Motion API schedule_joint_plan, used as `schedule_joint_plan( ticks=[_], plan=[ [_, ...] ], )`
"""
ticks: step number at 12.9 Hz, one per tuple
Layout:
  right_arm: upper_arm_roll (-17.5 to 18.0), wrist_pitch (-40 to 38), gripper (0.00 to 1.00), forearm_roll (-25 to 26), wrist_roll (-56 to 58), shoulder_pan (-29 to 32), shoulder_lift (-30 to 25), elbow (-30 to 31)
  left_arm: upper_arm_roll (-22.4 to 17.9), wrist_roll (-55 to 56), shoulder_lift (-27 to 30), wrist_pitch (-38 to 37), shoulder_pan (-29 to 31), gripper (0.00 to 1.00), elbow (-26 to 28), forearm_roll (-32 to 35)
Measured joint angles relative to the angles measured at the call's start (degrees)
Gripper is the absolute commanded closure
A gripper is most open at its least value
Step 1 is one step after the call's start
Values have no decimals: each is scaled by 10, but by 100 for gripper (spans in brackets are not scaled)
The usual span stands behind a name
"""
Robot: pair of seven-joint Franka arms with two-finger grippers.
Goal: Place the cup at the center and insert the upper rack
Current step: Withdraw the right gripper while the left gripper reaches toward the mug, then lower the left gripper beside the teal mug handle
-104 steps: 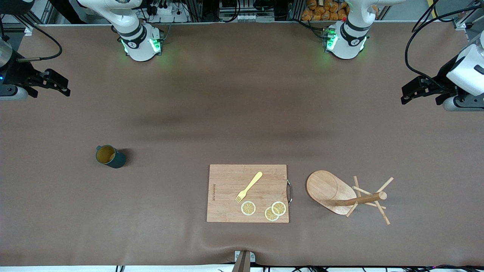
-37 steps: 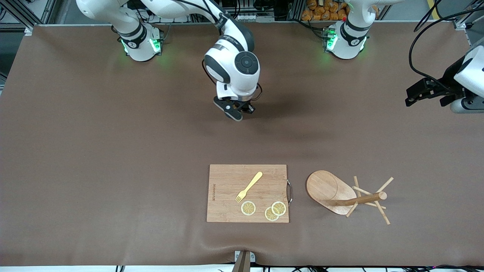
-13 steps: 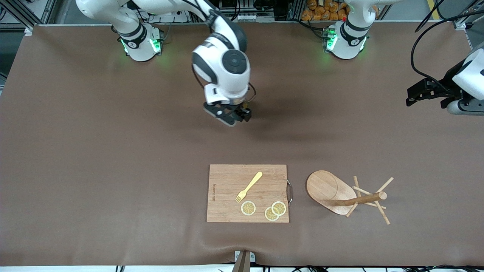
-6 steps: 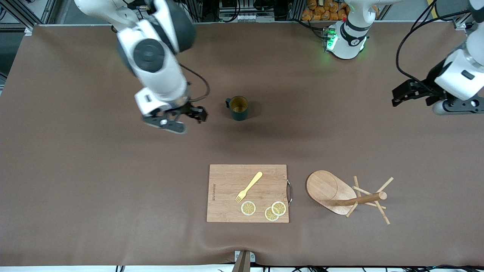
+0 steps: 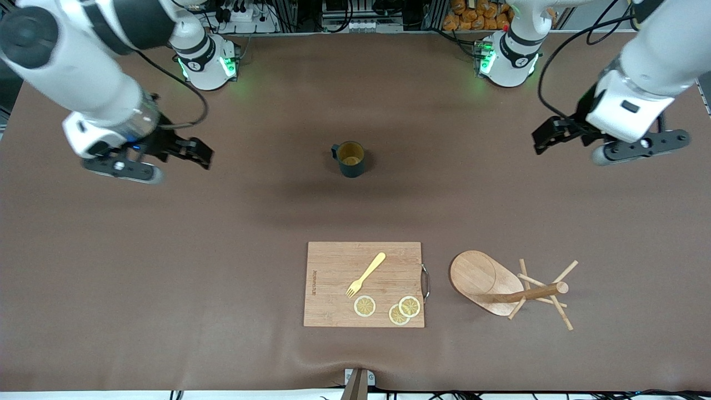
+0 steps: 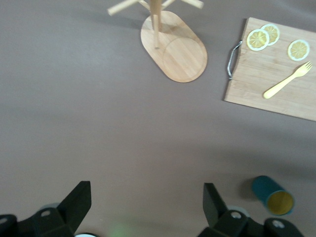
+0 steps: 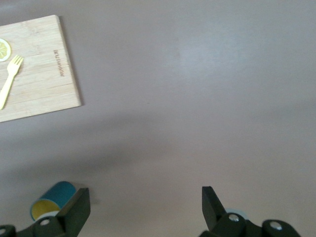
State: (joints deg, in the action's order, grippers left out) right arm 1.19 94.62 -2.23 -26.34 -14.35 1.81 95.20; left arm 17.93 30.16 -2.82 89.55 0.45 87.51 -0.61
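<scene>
The cup, dark teal with a yellow inside, stands upright and alone at the table's middle; it also shows in the left wrist view and the right wrist view. The upper rack, a light wooden mug tree, stands upright near the front camera, toward the left arm's end. My right gripper hangs open and empty over bare table toward the right arm's end. My left gripper is open and empty over bare table toward the left arm's end.
A rectangular wooden cutting board lies beside the rack, nearer the front camera than the cup. On it are a yellow fork and three lemon slices. A metal handle sticks out on the rack's side.
The right gripper has let go of the cup at the middle and swung away toward its end of the table. The left arm has come inward over the table.
</scene>
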Motion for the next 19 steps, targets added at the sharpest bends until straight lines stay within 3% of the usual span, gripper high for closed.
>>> schedule_joint_plan(
  ticks=[3,7,12,17,19],
  plan=[
    [-29,-37,0,-1,80,44,-33,6,9,138,-16,19,-58,0,0,0],
    [-42,-71,0,-3,168,111,-66,8,12,307,-57,39,-146,0,-22,15],
    [-35,-48,0,41,178,97,-74,10,12,495,-116,62,-258,0,-37,90],
    [-33,-58,0,46,178,89,-75,11,10,617,-171,69,-355,0,-40,173],
    [-33,-65,0,46,178,88,-76,11,5,675,-207,76,-387,0,-70,188]
  ],
)
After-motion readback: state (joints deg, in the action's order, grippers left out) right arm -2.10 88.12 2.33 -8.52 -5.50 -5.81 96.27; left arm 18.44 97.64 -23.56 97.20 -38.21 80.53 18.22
